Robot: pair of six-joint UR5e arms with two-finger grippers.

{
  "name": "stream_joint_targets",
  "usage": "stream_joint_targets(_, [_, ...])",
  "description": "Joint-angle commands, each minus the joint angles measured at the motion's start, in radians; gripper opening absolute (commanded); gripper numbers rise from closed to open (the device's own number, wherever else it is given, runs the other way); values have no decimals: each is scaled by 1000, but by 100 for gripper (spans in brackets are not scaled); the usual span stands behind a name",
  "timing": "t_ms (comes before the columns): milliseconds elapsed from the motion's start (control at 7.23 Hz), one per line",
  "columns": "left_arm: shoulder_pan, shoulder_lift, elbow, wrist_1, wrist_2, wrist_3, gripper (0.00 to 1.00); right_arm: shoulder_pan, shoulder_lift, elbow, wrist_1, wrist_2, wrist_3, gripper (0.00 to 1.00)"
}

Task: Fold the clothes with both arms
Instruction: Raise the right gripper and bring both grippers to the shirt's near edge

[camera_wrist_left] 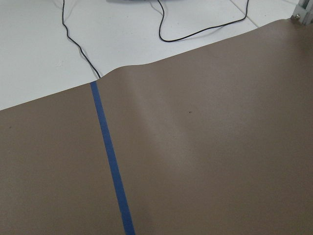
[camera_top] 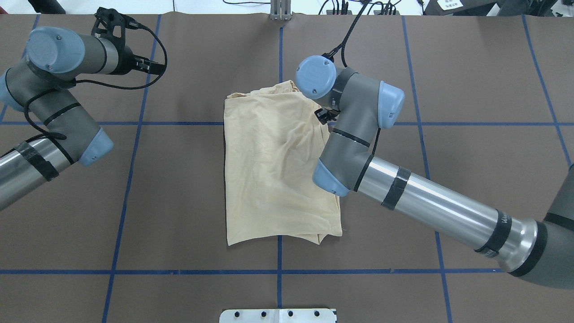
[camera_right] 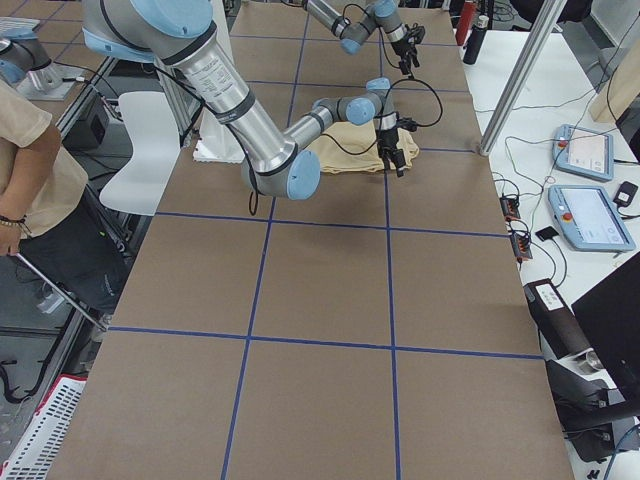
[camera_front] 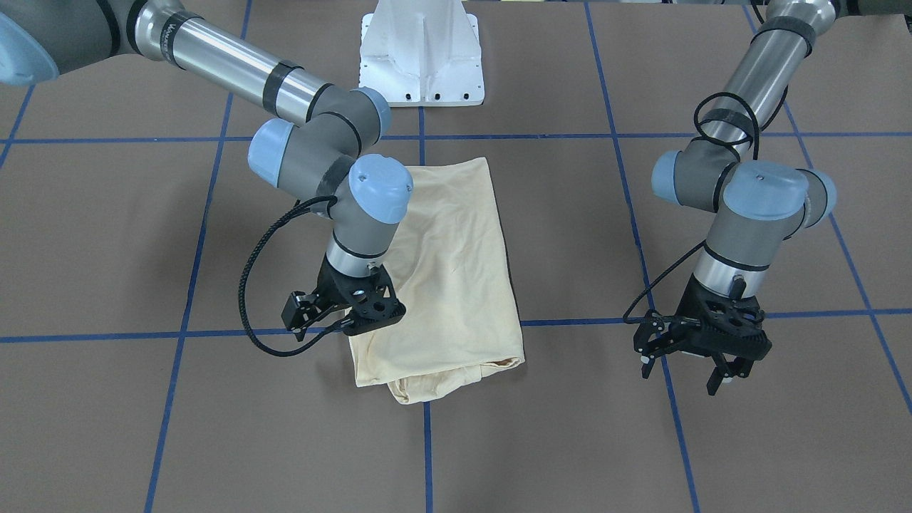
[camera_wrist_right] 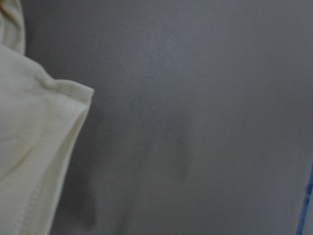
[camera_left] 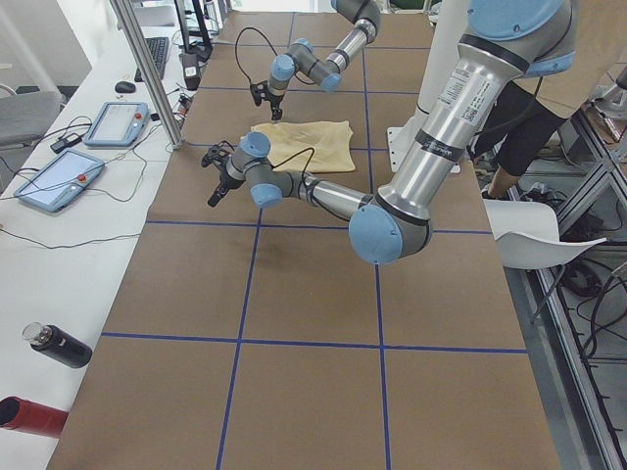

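The pale cream-yellow shirt (camera_front: 449,271) lies folded into a tall rectangle at the table's middle (camera_top: 269,170), with its print hidden. My right gripper (camera_front: 353,324) is low at the shirt's far corner on the robot's right. It is open. The right wrist view shows a hemmed shirt corner (camera_wrist_right: 29,147) lying flat on the table. My left gripper (camera_front: 684,377) is open and empty, above bare table far to the shirt's left (camera_top: 150,66).
The white pedestal base (camera_front: 422,57) stands at the robot's side of the table. Blue tape lines (camera_wrist_left: 110,156) grid the brown table. Teach pendants (camera_left: 113,122) and bottles (camera_left: 59,345) lie on the side bench. A person (camera_right: 30,150) stands beside the table.
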State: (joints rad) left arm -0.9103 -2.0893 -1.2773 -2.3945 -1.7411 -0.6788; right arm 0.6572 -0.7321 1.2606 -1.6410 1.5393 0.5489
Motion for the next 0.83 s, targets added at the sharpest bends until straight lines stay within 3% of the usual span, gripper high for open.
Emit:
stream_joint_targets(0, [1,2,-43,15,-50,-10,100,47,-61,145,13,81,-18,100])
stream_joint_targets(277, [10,40,-152,32,-83,-143,100,27,-217,375,183,168,197,100])
stream_joint_targets(415, [63,89,-275,82,-96,-224,100,0,-293,460,255,179,286,100])
stream_joint_targets(692, [212,136,-573,328,-84,-415,100,-62,-390,599,283,171,483,100])
